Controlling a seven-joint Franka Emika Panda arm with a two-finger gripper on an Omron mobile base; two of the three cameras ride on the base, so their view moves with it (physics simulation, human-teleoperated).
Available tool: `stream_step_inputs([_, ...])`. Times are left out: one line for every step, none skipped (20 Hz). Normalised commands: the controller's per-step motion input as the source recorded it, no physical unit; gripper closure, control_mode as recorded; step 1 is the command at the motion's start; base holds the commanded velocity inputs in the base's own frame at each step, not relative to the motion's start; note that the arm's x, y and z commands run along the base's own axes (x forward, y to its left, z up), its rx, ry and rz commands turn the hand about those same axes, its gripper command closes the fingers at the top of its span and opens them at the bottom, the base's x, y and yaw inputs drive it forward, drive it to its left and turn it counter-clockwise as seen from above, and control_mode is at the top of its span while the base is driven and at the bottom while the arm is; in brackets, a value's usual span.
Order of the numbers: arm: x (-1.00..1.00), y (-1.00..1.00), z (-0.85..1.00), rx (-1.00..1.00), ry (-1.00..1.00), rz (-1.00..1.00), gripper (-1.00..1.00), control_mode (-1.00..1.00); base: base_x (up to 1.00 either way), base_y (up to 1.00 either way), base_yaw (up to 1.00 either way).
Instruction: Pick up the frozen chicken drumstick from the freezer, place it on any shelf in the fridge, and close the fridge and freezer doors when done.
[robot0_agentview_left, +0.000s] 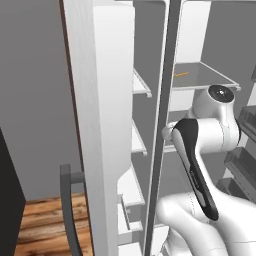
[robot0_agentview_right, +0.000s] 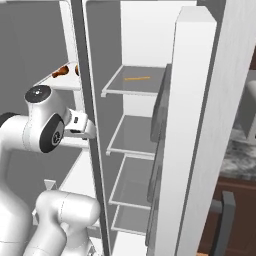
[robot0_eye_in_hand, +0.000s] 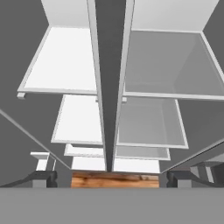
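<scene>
The frozen chicken drumstick (robot0_agentview_right: 61, 71) is a small orange-brown lump on an upper white shelf of the freezer (robot0_agentview_left: 140, 87). Beside it, the fridge (robot0_agentview_right: 131, 125) holds several wide grey panels, the top shelf (robot0_agentview_right: 150, 86) among them. Both doors stand open: the freezer door (robot0_agentview_left: 100, 125) at the left, the fridge door (robot0_agentview_right: 192, 130) at the right. My gripper (robot0_eye_in_hand: 111, 178) is open and empty, its dark fingertips (robot0_eye_in_hand: 43, 177) set wide apart. It points down along the divider (robot0_eye_in_hand: 110, 87) between the compartments, lower than the drumstick's shelf.
A thin yellow-orange stick (robot0_agentview_right: 136, 78) lies on the top fridge shelf. Dark bins (robot0_agentview_right: 160, 115) line the inside of the fridge door. The freezer door's grey handle (robot0_agentview_left: 67, 200) juts out low at the left. Wooden floor (robot0_agentview_left: 50, 225) shows below.
</scene>
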Motion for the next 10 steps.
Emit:
stream_step_inputs([0.0,0.0,0.0,0.0,0.0,0.0,-1.0,1.0,0.3,0.11,0.0])
stream_step_inputs([0.0,0.0,0.0,0.0,0.0,0.0,-1.0,1.0,0.34,0.11,0.0])
stream_step_inputs([0.0,0.0,0.0,0.0,0.0,0.0,-1.0,1.0,0.34,0.14,0.0])
stream_step_inputs([0.0,0.0,0.0,0.0,0.0,0.0,-1.0,1.0,0.34,0.16,0.0])
stream_step_inputs([0.0,0.0,0.0,0.0,0.0,0.0,-1.0,1.0,0.33,0.19,0.0])
stream_step_inputs([0.0,0.0,0.0,0.0,0.0,0.0,-1.0,1.0,0.31,0.22,0.0])
stream_step_inputs([0.0,0.0,0.0,0.0,0.0,0.0,-1.0,1.0,0.31,0.25,0.0])
stream_step_inputs([0.0,0.0,0.0,0.0,0.0,0.0,-1.0,1.0,0.32,0.25,0.0])
stream_step_inputs([0.0,0.0,0.0,0.0,0.0,0.0,-1.0,1.0,0.34,0.24,0.0])
stream_step_inputs([0.0,0.0,0.0,0.0,0.0,0.0,-1.0,1.0,0.31,0.23,0.0])
